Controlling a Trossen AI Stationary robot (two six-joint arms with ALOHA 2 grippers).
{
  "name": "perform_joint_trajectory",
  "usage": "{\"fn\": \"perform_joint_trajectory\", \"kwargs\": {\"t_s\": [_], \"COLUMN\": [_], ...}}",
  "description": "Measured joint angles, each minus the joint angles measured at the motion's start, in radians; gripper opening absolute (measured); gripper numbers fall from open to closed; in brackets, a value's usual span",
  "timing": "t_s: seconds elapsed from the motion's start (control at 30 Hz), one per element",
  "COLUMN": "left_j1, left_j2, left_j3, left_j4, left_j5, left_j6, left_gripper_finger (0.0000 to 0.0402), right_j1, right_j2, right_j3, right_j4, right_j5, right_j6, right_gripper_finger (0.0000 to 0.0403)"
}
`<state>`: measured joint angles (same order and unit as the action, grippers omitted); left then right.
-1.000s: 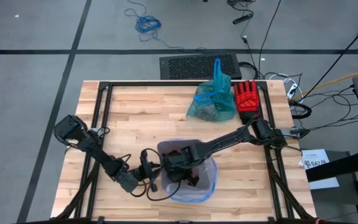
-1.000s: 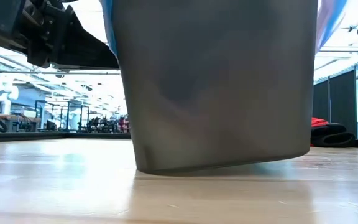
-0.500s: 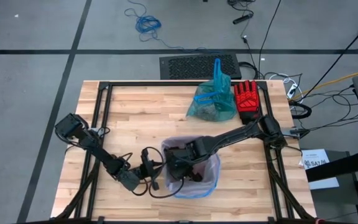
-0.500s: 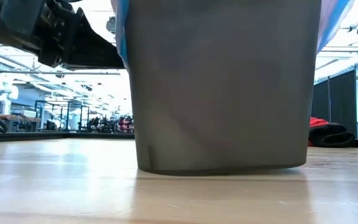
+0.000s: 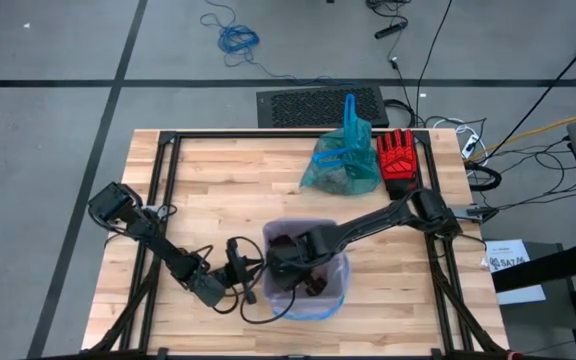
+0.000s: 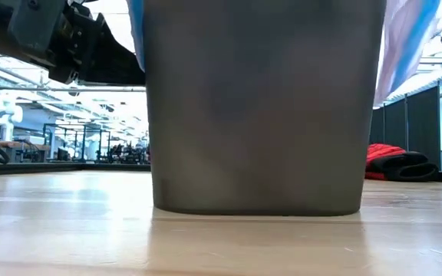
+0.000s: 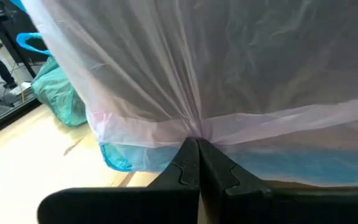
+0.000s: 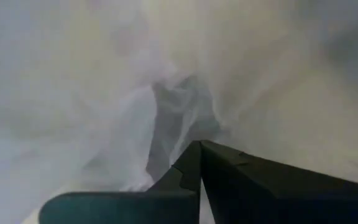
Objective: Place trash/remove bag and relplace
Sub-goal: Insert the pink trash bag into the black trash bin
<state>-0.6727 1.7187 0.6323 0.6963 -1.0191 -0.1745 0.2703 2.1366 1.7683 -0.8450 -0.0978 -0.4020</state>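
Observation:
A grey bin (image 6: 255,107) stands flat on the table near its near edge, lined with a pale pink translucent bag (image 5: 308,268) with a blue edge. My left gripper (image 7: 197,144) is shut at the bin's left side, on the bag's overhang. My right gripper (image 8: 199,144) is shut inside the lined bin (image 5: 286,268), with pale film all around it. The teal-green bag (image 5: 340,165) lies bunched on the table's far side, with dark lumps showing through it. No loose trash shows. My left gripper pinches the pink bag's overhanging hem (image 7: 194,127) between its two fingers, just above the blue edge, coming level from the table's left. The film fans out taut from the pinch, draped over the bin's outer wall. My right gripper reaches down into the bin from the right, its shut fingertips against crumpled liner film (image 8: 176,112). I cannot tell whether any film is pinched.
A red glove (image 5: 398,160) lies beside the teal-green bag near the far right corner. A black frame rail (image 5: 163,190) borders the tabletop. Bare wood lies between the bin and the far edge. My left arm (image 6: 60,38) passes over the table left of the bin.
The bin was tipped, with its right bottom edge off the table. It has settled flat and shifted slightly toward the table's left. My right gripper has stayed inside the liner, moving a little with the bin. The pink overhang on the right side hangs lower.

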Motion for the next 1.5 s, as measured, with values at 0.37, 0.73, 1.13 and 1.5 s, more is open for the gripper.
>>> {"fn": "perform_joint_trajectory", "kwargs": {"t_s": [0.37,0.73,1.13,1.5], "left_j1": [-0.001,-0.011,-0.071,-0.031], "left_j2": [-0.001,-0.039,-0.243,-0.284], "left_j3": [0.000,0.001,0.001,0.001], "left_j4": [0.000,-0.059,-0.271,-0.291], "left_j5": [-0.002,-0.021,-0.125,-0.144], "left_j6": [-0.001,-0.001,-0.003,-0.003], "left_gripper_finger": [0.0000,0.0000,0.0000,0.0000], "right_j1": [0.004,0.000,0.021,0.020], "right_j2": [-0.091,-0.026,-0.127,-0.161], "right_j3": [0.001,0.000,0.002,0.002], "right_j4": [0.003,-0.058,-0.054,-0.048], "right_j5": [0.003,-0.005,0.002,0.071], "right_j6": [0.021,0.042,0.074,0.113], "right_gripper_finger": [0.0000,0.0000,0.0000,0.0000]}}
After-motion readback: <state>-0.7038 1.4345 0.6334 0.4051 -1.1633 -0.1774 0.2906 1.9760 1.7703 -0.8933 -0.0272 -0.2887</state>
